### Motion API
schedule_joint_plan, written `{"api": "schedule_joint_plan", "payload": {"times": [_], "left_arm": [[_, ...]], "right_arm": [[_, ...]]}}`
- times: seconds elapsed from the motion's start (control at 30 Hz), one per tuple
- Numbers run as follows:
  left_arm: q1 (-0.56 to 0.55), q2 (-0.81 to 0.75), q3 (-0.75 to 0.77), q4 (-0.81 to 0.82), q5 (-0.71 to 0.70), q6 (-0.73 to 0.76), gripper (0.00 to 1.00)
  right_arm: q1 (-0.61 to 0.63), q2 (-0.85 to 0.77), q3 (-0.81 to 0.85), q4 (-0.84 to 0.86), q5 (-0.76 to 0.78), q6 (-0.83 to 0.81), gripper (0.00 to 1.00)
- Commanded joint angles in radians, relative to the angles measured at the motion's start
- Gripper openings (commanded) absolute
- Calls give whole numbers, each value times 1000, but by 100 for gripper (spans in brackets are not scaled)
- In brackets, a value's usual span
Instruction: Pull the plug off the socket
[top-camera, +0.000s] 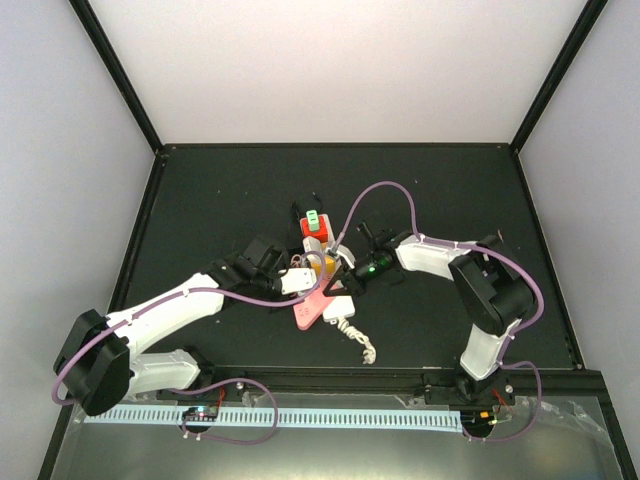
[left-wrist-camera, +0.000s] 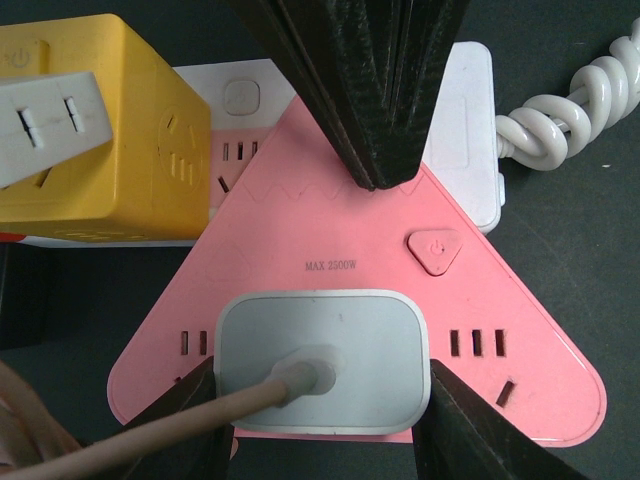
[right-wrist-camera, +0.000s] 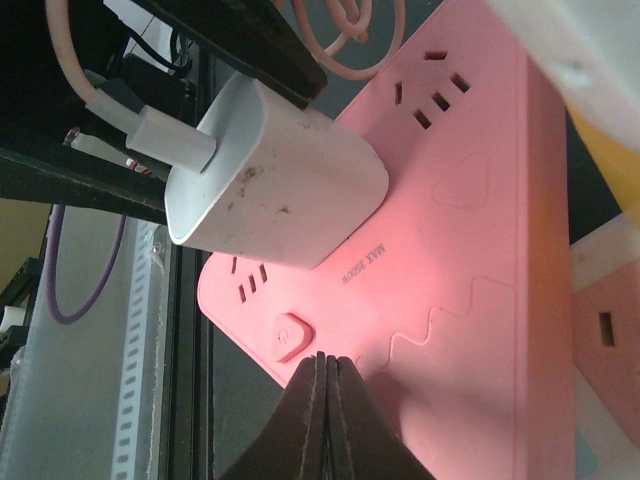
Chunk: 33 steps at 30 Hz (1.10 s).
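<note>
plug (left-wrist-camera: 360, 340): white rounded-block adapter with a pale cable, seated in the top face of the pink triangular socket (left-wrist-camera: 330, 230), near one edge. the socket is at the middle of the dark bench (top-camera: 220, 200), where the two arms meet. it lies partly on a white power strip (left-wrist-camera: 465, 130), beside a yellow cube adapter (left-wrist-camera: 110, 170). left gripper (left-wrist-camera: 322, 390): jaws closed on the plug's two flanks. right gripper (right-wrist-camera: 324, 375): jaws shut together and empty, tips pressed on the pink face near the corner opposite the plug. step in hand, as judged: extraction. draw the plug straight off the face along its pins, without rocking, while the right tips pin the socket so it neither lifts nor slides. legible: "max 2500w" (left-wrist-camera: 331, 266) on the pink face; no brand can be read.
</note>
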Motion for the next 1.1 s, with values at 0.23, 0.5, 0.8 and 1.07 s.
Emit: {"api": "schedule_joint_plan", "payload": {"times": [0.23,0.5,0.8,1.07], "left_arm": [[-5,-36,26,39,12,-43,31],[1,-29,63,-1,104,-55,29],[43,-22,107,-50,188,-65,28],[44,-55,100,-58,175,-34,27]], "right_arm": [[0,62,21,-59,87,-24,1],[-25,93,38,-63,105,22,1],[-3,72,40,-82,142,38,1],[8,71,42,-82,177,59,1]]}}
